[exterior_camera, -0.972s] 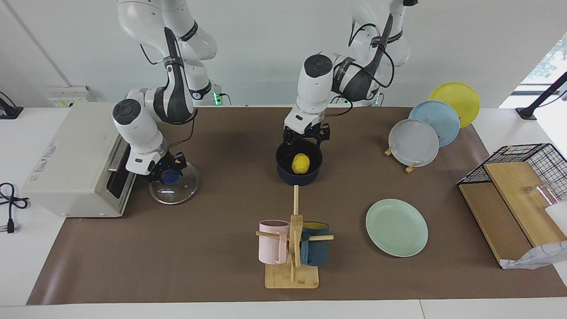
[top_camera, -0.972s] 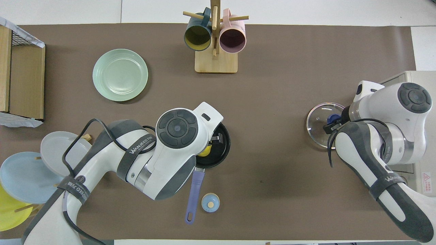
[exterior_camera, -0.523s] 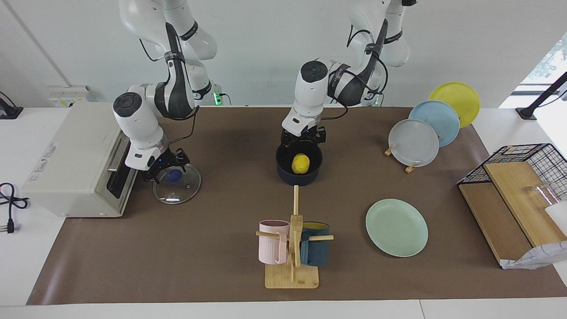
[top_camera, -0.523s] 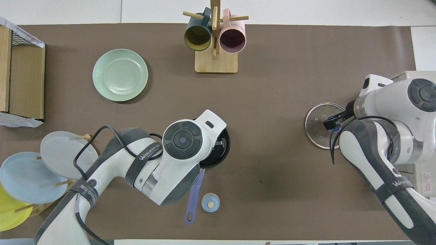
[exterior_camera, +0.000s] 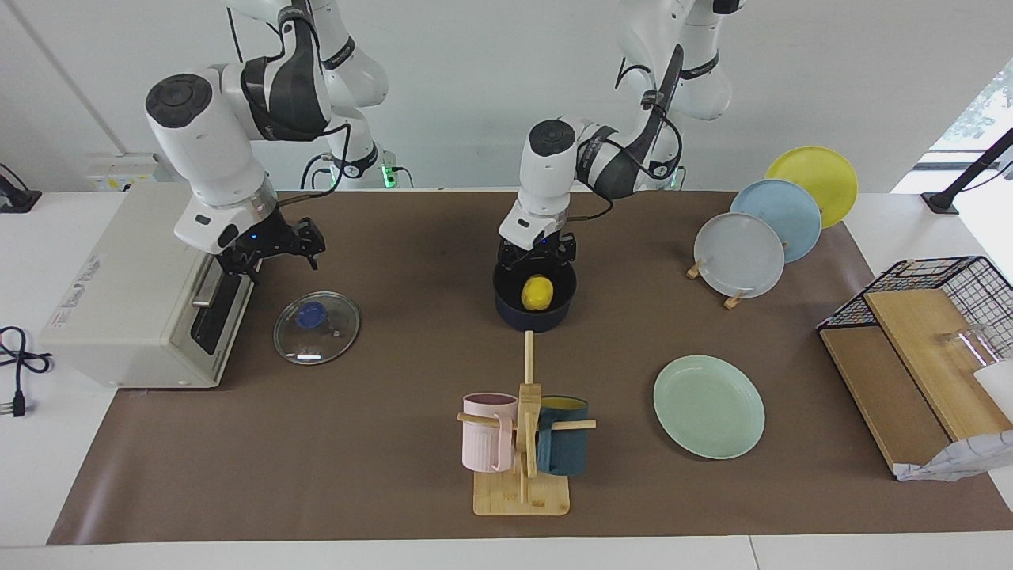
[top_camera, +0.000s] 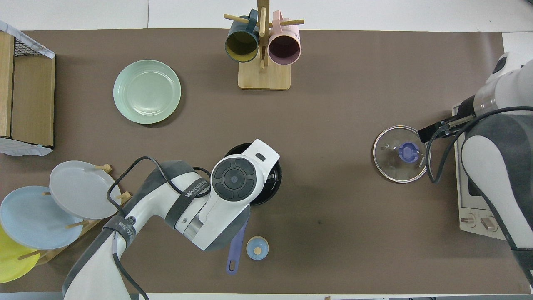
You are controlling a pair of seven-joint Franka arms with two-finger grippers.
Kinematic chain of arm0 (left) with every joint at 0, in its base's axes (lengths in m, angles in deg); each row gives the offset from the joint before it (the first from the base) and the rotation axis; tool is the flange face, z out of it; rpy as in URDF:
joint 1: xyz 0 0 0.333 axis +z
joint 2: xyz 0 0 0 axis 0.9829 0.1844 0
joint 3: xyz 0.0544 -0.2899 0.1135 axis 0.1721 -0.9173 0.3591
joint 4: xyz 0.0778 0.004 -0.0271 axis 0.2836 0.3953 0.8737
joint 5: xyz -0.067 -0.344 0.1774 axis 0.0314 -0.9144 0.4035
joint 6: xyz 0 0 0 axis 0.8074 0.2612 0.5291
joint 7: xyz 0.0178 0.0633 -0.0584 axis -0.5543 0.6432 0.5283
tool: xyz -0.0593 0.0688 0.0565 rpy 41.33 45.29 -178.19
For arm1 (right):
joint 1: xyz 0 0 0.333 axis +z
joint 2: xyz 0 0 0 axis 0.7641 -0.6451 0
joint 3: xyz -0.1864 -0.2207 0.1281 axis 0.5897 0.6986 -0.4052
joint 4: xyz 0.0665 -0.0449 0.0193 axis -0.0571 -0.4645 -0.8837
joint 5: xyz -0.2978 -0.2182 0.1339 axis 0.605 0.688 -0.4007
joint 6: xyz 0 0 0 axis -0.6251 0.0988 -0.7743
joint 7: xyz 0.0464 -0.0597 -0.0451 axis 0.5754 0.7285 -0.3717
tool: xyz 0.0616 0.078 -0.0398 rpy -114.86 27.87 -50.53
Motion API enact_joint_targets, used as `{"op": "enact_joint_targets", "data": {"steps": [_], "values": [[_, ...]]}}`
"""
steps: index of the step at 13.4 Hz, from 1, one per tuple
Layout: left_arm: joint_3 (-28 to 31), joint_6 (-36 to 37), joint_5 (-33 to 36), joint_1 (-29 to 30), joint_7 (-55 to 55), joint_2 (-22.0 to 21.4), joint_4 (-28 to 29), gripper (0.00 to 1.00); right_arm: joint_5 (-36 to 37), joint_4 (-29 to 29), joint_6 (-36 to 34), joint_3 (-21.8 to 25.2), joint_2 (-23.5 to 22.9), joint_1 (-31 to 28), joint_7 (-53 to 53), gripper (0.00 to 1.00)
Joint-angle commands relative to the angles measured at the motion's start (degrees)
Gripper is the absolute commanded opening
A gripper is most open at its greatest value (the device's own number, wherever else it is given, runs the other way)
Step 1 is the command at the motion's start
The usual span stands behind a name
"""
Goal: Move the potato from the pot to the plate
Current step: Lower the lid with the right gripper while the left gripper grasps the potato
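Note:
The yellow potato (exterior_camera: 537, 292) lies inside the dark navy pot (exterior_camera: 522, 319) in the middle of the table. My left gripper (exterior_camera: 536, 257) is open and points down at the pot's rim nearest the robots, just above the potato and apart from it. In the overhead view my left wrist hides the potato, and only part of the pot's rim (top_camera: 275, 189) and its blue handle (top_camera: 235, 249) show. The mint-green plate (exterior_camera: 708, 406) (top_camera: 147, 91) lies empty, farther from the robots, toward the left arm's end. My right gripper (exterior_camera: 273, 247) (top_camera: 431, 132) is open and raised beside the glass lid.
A glass lid (exterior_camera: 316, 327) (top_camera: 400, 154) with a blue knob lies in front of the toaster oven (exterior_camera: 127, 277). A mug tree (exterior_camera: 522, 443) stands farther out than the pot. A rack of plates (exterior_camera: 740, 253), a wire basket (exterior_camera: 934, 301) and a small blue cap (top_camera: 257, 248) are also here.
My right gripper has let go of the lid's knob and risen away from it; the lid stays on the table. My left gripper has moved lower over the pot's rim.

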Motion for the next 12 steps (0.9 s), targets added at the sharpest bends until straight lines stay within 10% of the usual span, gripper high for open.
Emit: {"op": "enact_joint_targets", "data": {"steps": [1,12], "values": [[1.1,-1.6,1.7,-1.0,-1.8,0.1,0.4,1.0,0.3,1.3,-2.8,-0.7,1.1,-0.4,2.7,1.0],[1.3,-3.8,6.7,-0.5,-7.0,3.9,-1.0,1.0,1.4,-0.4,-6.9,3.3,4.0,4.4,2.8,1.0]]}}
